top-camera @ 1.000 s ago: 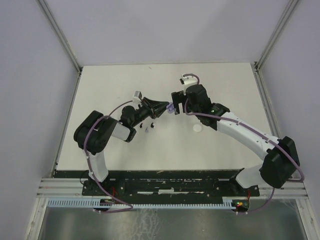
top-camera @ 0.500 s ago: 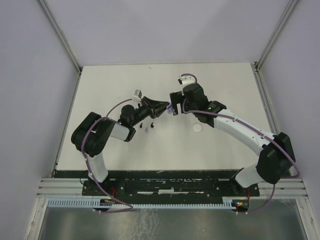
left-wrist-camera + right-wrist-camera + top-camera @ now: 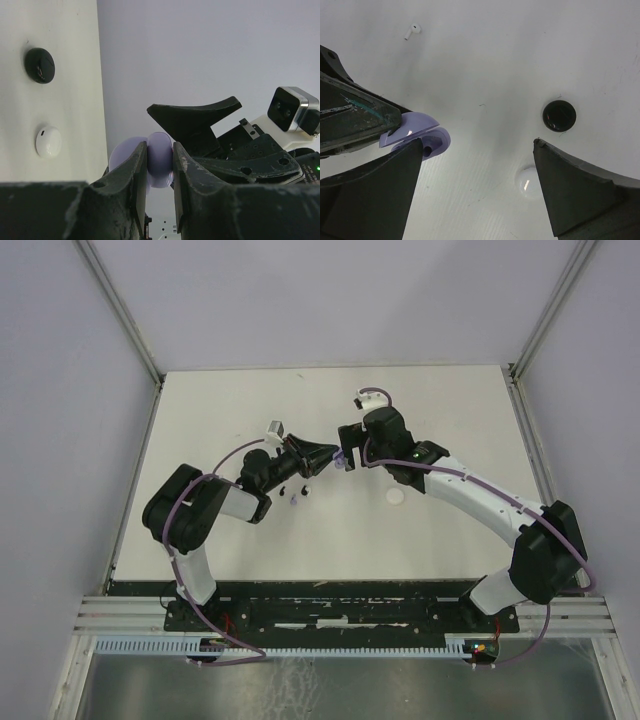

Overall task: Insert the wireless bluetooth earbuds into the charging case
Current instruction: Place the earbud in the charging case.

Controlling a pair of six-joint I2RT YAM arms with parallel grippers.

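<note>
My left gripper (image 3: 328,456) (image 3: 160,146) is shut on the lilac charging case (image 3: 161,167), holding it above the table at mid-table (image 3: 342,459). In the right wrist view the case (image 3: 415,131) stands open, lid above a base with a cavity. My right gripper (image 3: 348,448) (image 3: 476,145) is open wide and empty, its left finger (image 3: 375,195) right beside the case. Tiny earbuds (image 3: 294,500) lie on the table below the left gripper, black, white and lilac. One white earbud (image 3: 411,31) shows in the right wrist view.
A black disc (image 3: 559,115) (image 3: 40,65) and a white disc (image 3: 529,182) (image 3: 48,141) (image 3: 396,497) lie on the white table (image 3: 450,400) near the right arm. Grey walls enclose the table on three sides.
My right gripper has shifted a little to the left, closer to the lilac case. The left arm and the case have stayed in place.
</note>
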